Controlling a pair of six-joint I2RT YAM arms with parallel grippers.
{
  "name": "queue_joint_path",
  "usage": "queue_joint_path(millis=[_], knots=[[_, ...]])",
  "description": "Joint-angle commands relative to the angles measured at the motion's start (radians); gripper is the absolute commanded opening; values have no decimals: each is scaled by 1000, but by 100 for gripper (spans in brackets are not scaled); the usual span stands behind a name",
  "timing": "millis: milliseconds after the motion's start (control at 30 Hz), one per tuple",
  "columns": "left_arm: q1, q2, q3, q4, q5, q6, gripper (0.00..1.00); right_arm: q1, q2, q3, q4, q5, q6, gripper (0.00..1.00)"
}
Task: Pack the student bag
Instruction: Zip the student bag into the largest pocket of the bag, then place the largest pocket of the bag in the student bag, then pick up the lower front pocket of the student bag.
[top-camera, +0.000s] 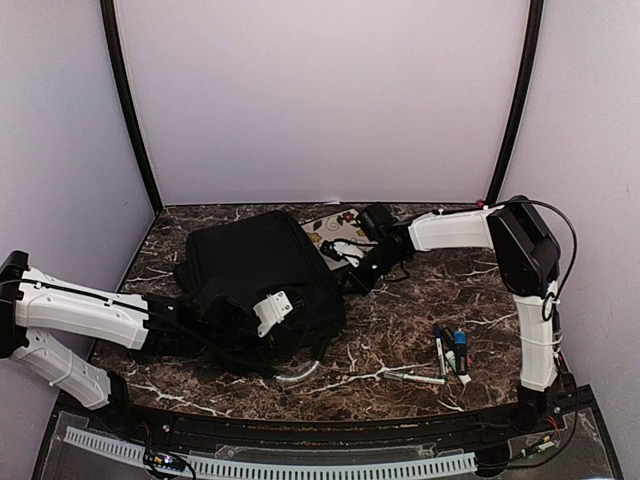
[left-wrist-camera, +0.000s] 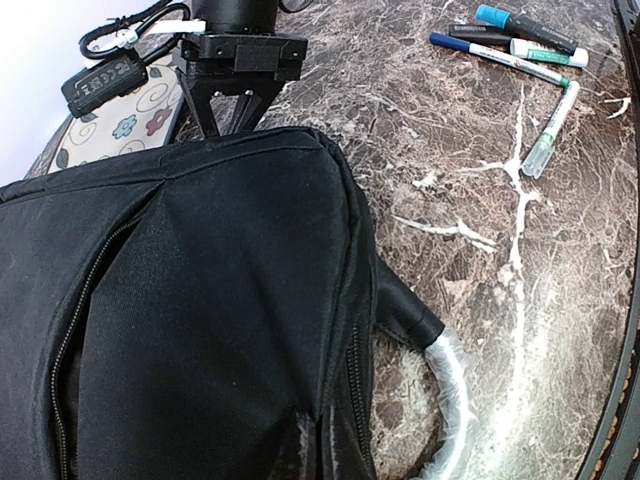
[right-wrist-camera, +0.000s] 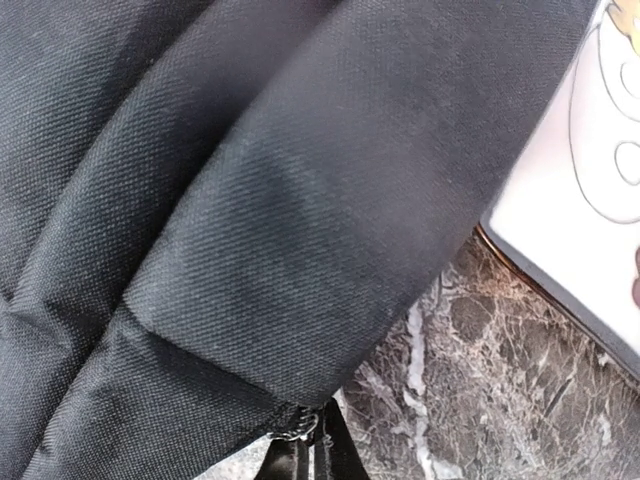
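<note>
The student bag is a large black fabric backpack lying flat at left centre, its grey-white handle toward the near edge. It fills the left wrist view, where the handle curves at the lower right. My left gripper rests on the bag's near right part; its dark fingers look closed on a fold of fabric beside a zipper. My right gripper is at the bag's far right edge, shut on a metal zipper pull. It also shows in the right wrist view and the left wrist view.
A floral-patterned notebook lies behind the bag's right corner, also seen in the right wrist view. A small black device on my right arm's cabling hangs above it. Several markers lie on the marble table at the near right. Walls enclose the back and sides.
</note>
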Motion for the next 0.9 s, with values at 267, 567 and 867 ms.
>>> queue_joint_path(millis=[267, 567, 867], knots=[[-35, -30, 52, -2, 25, -27, 30, -28, -243, -131, 78, 181, -12, 33], [-32, -159, 78, -29, -190, -48, 62, -56, -522, -212, 35, 369, -49, 50], [109, -145, 265, -212, -395, -135, 99, -156, -703, -69, -72, 452, 40, 100]])
